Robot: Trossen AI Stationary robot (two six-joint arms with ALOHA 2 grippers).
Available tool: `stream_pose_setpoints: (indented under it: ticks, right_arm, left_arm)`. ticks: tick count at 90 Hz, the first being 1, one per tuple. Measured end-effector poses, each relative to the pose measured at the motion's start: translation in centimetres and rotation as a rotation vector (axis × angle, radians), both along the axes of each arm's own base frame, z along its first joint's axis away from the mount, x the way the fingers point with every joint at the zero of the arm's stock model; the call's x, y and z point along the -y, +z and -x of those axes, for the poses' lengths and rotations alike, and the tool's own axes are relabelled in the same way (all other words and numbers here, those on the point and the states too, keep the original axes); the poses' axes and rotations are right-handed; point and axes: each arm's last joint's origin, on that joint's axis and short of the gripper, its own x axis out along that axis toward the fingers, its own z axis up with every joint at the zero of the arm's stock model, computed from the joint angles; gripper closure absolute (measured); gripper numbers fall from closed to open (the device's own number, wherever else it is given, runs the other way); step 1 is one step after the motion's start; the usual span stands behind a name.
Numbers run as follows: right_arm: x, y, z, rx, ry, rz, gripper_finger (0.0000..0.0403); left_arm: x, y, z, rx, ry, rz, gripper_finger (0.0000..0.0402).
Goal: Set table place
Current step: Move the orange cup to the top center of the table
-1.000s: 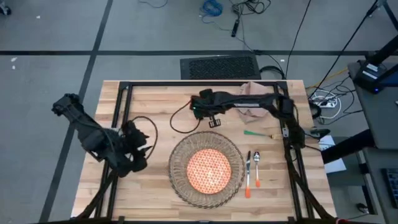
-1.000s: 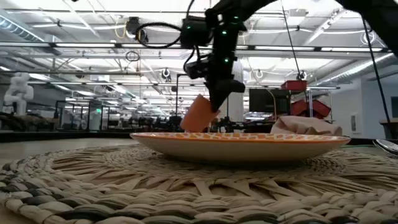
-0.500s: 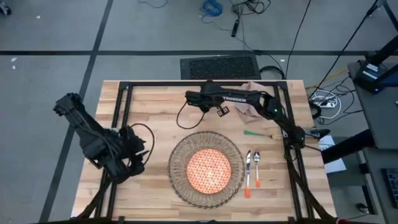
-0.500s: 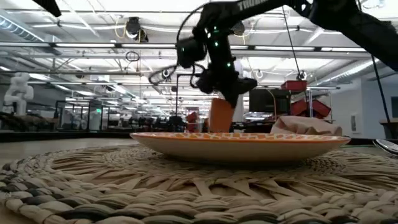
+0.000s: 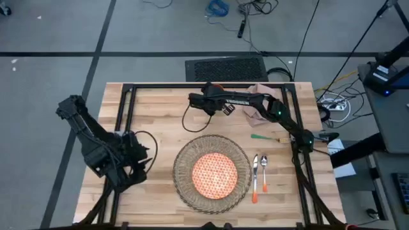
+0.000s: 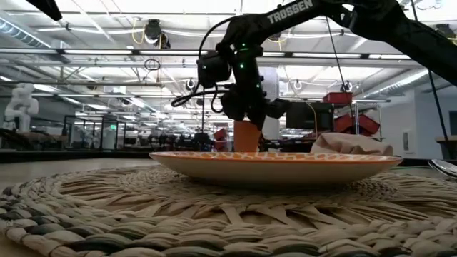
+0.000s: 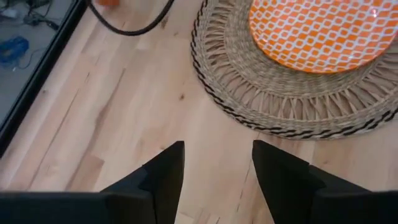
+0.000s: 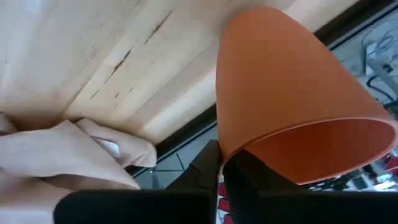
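Observation:
The small orange cup [image 6: 246,135] stands upright beyond the plate, near the table's far edge, with my right gripper [image 6: 251,113] shut on it; from above the cup [image 5: 216,87] shows beside the arm's wrist. A round woven placemat [image 5: 182,153] lies at the near middle with the orange-patterned plate [image 5: 214,176] on it. The beige napkin [image 5: 257,114] lies bunched at the far right, partly under my right arm. My left gripper [image 7: 216,163] hovers open over bare wood left of the placemat [image 7: 273,106]. My right gripper holds the cup by its wall at the rim [image 8: 219,148], one finger inside the cup and one outside. The fingers come from above. The cup sits upright in the hold; the plate hides its base, so I cannot tell whether it touches the table.
A green-handled utensil [image 5: 268,136] lies right of the placemat. An orange-handled knife [image 5: 255,174] and spoon [image 5: 264,171] lie side by side nearer the front. A black cable [image 5: 192,118] loops over the wood by my right arm. Bare wood [image 5: 147,108] spreads at the far left.
My right gripper has carried the cup from above the placemat's far rim toward the table's far edge and lower. The cup was tilted and now stands upright. My left arm has drawn back a little toward the table's near left.

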Motion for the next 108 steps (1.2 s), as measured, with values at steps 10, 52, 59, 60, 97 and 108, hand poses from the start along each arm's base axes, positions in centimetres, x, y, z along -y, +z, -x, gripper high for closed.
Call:
stream_pose_setpoints:
  ticks: [10, 52, 59, 60, 97, 108]
  right_arm:
    - [0.2, 0.0, 0.0, 0.003, -0.005, 0.003, 0.0403]
    - [-0.3, 0.0, -0.2, 0.023, -0.005, 0.003, 0.0392]
    - [-0.5, -0.1, -0.2, 0.020, -0.001, -0.020, 0.0388]
    - [-0.6, -0.1, -0.2, 0.019, -0.001, -0.023, 0.0388]
    - [-1.3, -0.1, -0.4, 0.049, -0.019, -0.029, 0.0358]
    - [-1.3, 0.0, -0.4, 0.070, -0.045, -0.021, 0.0347]
  left_arm:
    - [0.1, 0.0, 0.1, 0.009, 0.000, 0.001, 0.0226]
    - [1.3, -0.8, -0.1, -0.006, -0.009, -0.020, 0.0226]
    - [1.5, -0.9, -0.1, -0.005, -0.004, -0.017, 0.0226]
    - [1.5, -0.9, 0.0, -0.005, -0.004, -0.016, 0.0226]
    - [1.7, -0.9, 0.2, -0.002, -0.012, -0.013, 0.0226]
    - [1.7, -0.9, 0.2, -0.002, -0.012, -0.013, 0.0226]
